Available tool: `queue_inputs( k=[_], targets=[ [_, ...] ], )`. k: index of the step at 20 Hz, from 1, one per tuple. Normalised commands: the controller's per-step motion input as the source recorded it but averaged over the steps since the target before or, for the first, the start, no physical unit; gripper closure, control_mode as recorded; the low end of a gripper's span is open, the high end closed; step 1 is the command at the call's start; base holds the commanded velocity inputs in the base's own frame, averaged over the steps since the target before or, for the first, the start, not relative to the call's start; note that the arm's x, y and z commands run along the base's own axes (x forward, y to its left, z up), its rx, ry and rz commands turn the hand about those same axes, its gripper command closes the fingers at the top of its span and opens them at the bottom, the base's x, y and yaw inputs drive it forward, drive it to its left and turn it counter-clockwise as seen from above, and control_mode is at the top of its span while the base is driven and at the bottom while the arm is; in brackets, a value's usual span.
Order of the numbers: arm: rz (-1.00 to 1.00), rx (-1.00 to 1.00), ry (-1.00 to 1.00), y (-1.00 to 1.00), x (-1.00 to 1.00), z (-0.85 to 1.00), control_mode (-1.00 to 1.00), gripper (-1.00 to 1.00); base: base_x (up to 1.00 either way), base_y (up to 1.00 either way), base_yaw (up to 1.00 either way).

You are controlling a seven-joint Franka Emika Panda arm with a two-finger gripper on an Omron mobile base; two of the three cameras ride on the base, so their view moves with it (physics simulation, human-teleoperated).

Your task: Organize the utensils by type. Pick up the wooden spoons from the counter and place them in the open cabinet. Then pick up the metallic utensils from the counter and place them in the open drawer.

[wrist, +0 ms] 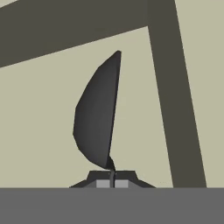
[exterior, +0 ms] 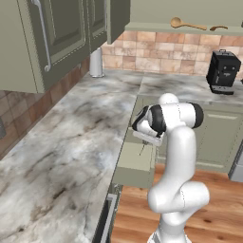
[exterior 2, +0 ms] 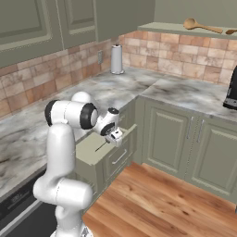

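Note:
My gripper (exterior: 147, 138) hangs just above the open drawer (exterior: 134, 163), shut on a slim dark-grey metal spoon (exterior: 142, 150). In the hand view the spoon's dark bowl (wrist: 96, 113) rises from between the closed fingertips of the gripper (wrist: 113, 183), over the drawer's pale bottom (wrist: 39, 113). From the right the gripper (exterior 2: 115, 135) holds the spoon (exterior 2: 102, 147) pointing down into the drawer (exterior 2: 90, 155). Both wooden spoons lie on the open cabinet shelf: the large tan one (exterior: 186, 23) (exterior 2: 202, 25) and the smaller darker one (exterior: 219, 27) (exterior 2: 231, 31).
A black coffee machine (exterior: 223, 71) stands on the marble counter (exterior: 71, 142) at the far right. A grey cylinder (exterior: 96, 62) (exterior 2: 116, 59) stands in the back corner. Closed wall cabinets (exterior: 52, 38) hang at upper left. Wood floor (exterior 2: 152, 203) lies beside the base units.

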Motion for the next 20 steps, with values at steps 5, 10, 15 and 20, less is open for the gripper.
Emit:
queue_inputs(
  k=[5, 10, 15, 20],
  targets=[
    [0.0, 0.0, 0.0, 0.0, 0.2, -0.33, -1.0, 1.0, 0.0, 0.0, 0.0],
    [0.0, 0.0, 0.0, -0.02, 0.05, -0.41, -1.0, 1.0, 0.0, 0.0, 0.0],
    [0.0, 0.0, 0.0, -0.17, -0.02, -0.5, -1.0, 1.0, 0.0, 0.0, 0.0],
    [0.0, 0.0, 0.03, -0.26, -0.07, -0.49, -1.0, 1.0, 0.0, 0.0, 0.0]
  ],
)
